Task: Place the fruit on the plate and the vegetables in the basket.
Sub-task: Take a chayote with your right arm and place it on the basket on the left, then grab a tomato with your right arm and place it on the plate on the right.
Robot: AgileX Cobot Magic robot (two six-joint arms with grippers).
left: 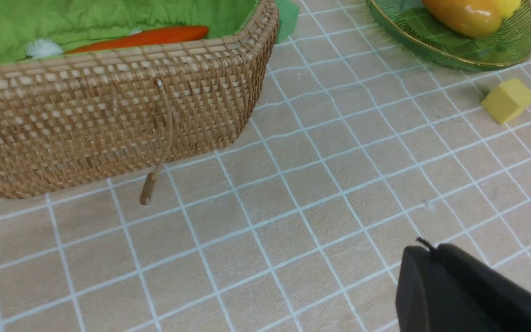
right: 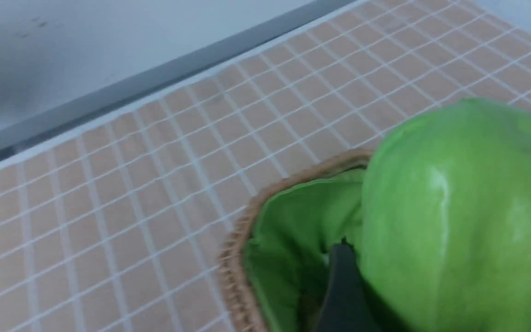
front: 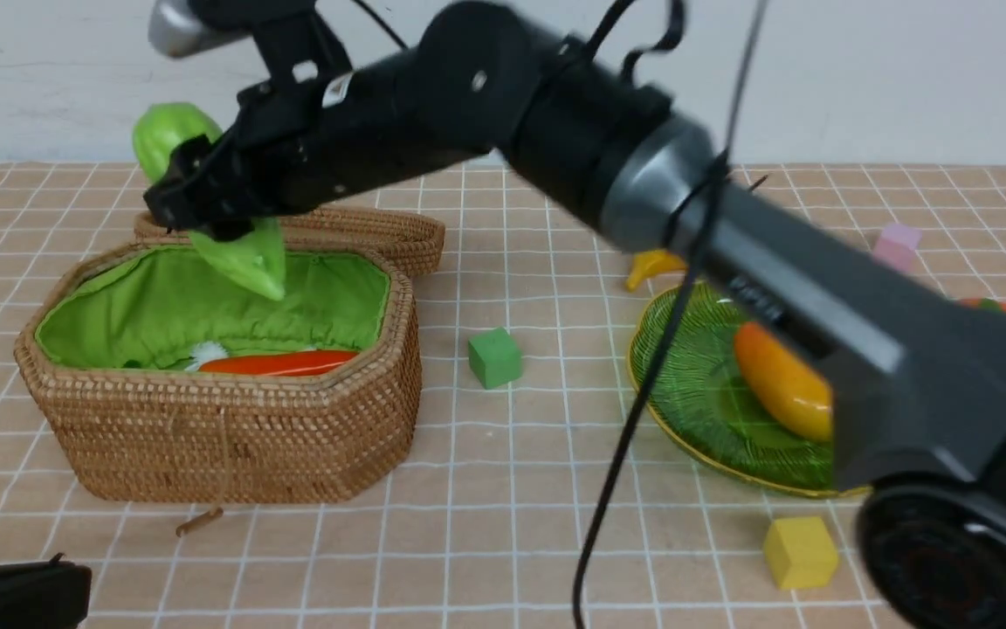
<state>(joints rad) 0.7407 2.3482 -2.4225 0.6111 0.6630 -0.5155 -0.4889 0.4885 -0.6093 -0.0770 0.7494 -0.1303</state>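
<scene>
My right pincer pinching light-green gourd mid-body, tilted over open basket, above carrot. Gourd looks glossy, rigid, probably light, slippery. I judge hold across waist best, not tapered tip.

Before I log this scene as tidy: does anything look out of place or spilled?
Nothing spilled or damaged. One stray: the banana, partly hidden by the right arm, lies on the table behind the plate, not on it; the mango is on it.
</scene>
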